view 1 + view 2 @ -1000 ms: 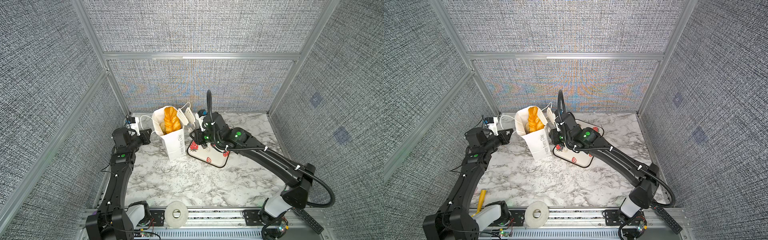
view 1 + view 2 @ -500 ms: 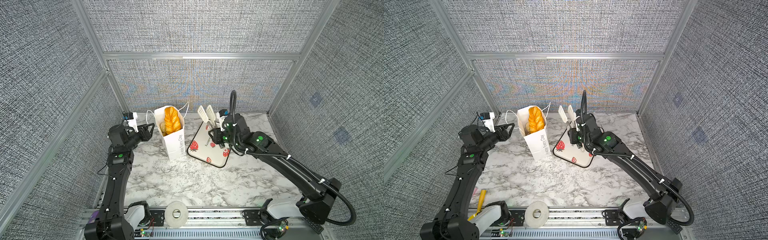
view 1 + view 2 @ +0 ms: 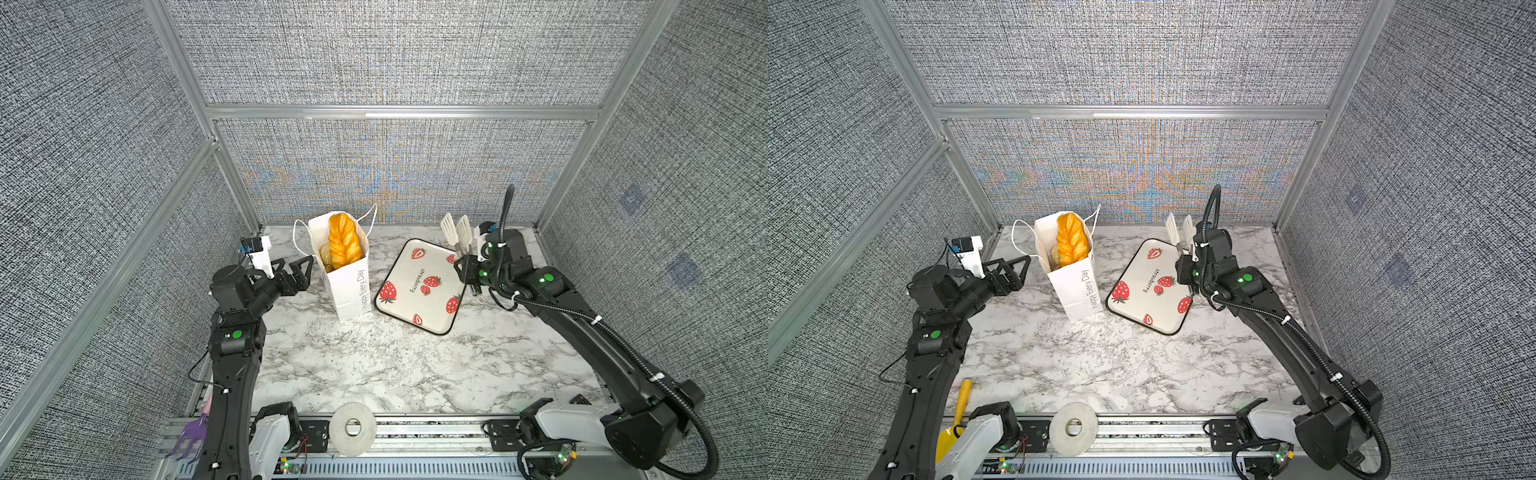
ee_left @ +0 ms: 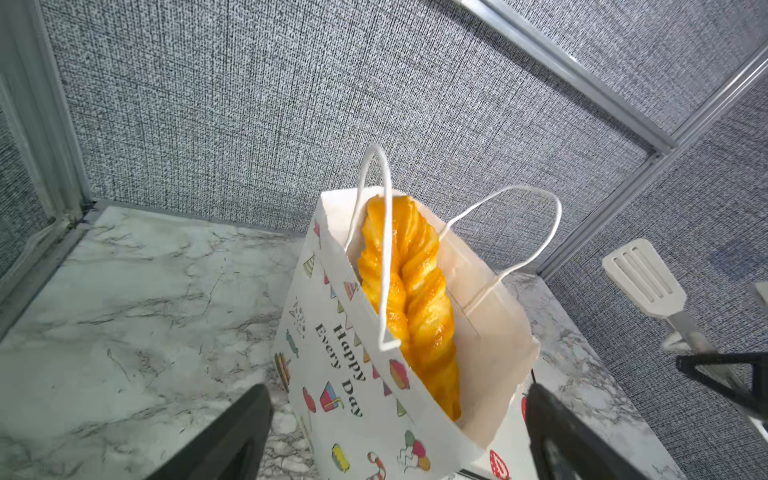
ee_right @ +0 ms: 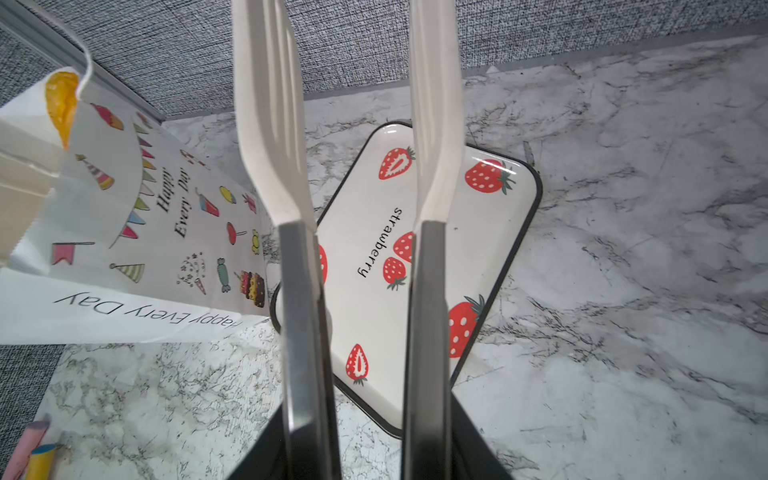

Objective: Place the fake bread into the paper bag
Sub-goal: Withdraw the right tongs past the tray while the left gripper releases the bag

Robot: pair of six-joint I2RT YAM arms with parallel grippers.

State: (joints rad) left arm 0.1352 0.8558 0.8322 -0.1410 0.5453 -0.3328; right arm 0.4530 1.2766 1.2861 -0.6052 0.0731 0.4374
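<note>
**Bread in the bag, left jaws wide, right jaws on tongs**

The fake bread [image 3: 343, 241] stands inside the paper bag [image 3: 351, 291]. It is a long, glossy orange braided loaf set on end, its top poking just above the bag's rim. A duller roll shows lower down beside it in both top views. The left wrist view looks into the bag's mouth and shows the loaf [image 4: 409, 299] leaning against the inner wall, with one cord handle draped across it.

The bag stands upright on the marble tabletop [image 3: 374, 365], towards the back and left of centre. Its grey "Happy Every Day" lettering runs down the side that faces the tray [image 3: 405, 307]. The tray is white with a strawberry print and a black rim, and it lies flat just to the right of the bag, one corner close to the bag's base.

The left gripper [image 3: 296, 266] sits just beside the bag's left side, with its jaws spread wide and nothing between them.

The right gripper [image 3: 465, 266] is over the tray's far right edge, clamped on a pair of white tongs [image 3: 455, 228]. The slotted blades point upward, slightly apart, with nothing between them.

A tape roll [image 3: 353, 428] lies on the front rail, and a yellow scoop [image 3: 955, 419] rests by the left arm's base.
</note>
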